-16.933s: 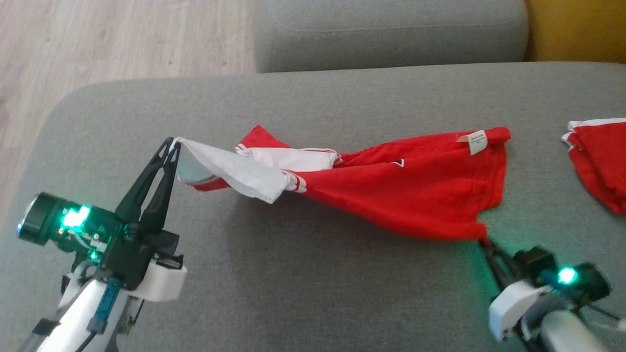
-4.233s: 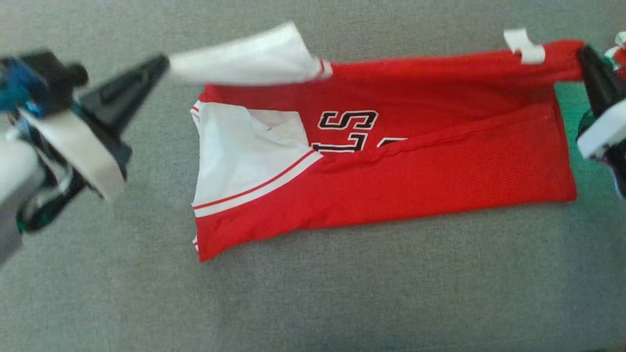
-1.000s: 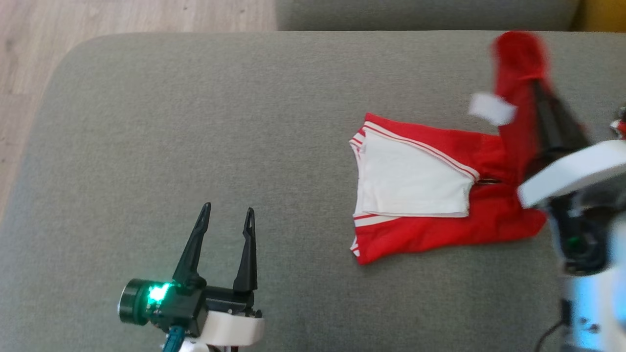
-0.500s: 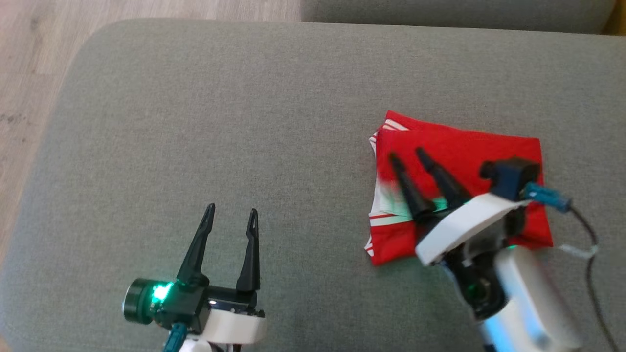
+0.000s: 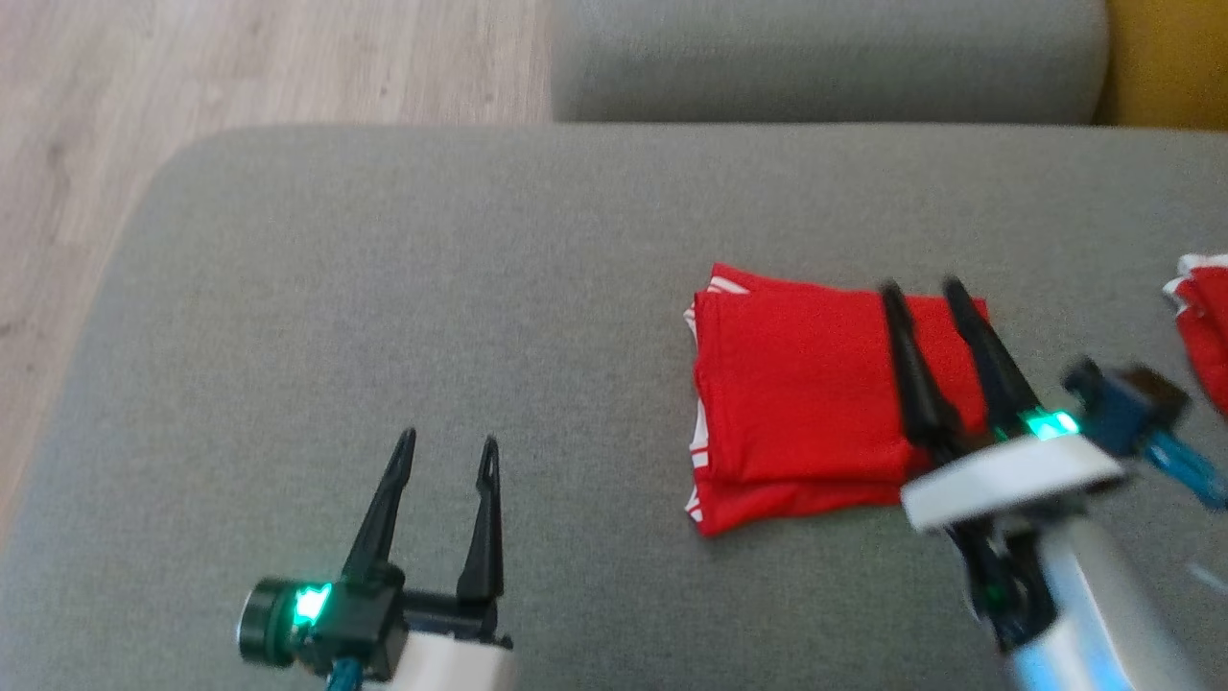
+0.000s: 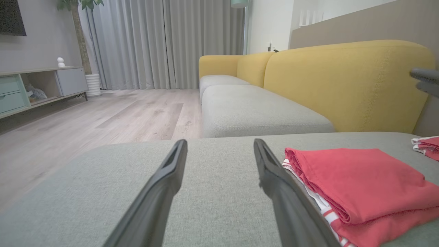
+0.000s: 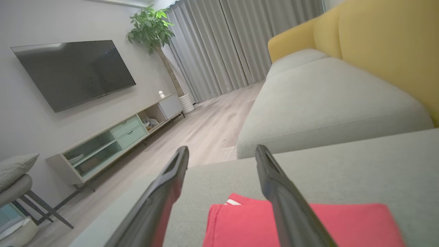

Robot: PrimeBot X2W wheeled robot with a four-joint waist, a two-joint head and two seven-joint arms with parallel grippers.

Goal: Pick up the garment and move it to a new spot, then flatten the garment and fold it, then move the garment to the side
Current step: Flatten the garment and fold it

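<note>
As the left tool [image 5: 448, 439] and right tool [image 5: 919, 285] are being held released, the folded garment [image 5: 796, 384] at 3 o'clock is seemingly being left for regrasping and moving aside.

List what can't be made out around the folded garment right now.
Head view: the folded garment's right edge is hidden behind the right gripper, and motion blur leaves contact between them unclear.
Head view: the second red garment is cut off by the right frame edge.
Left wrist view: the folded garment's near corner is hidden by the left gripper's finger and the bottom edge.
</note>
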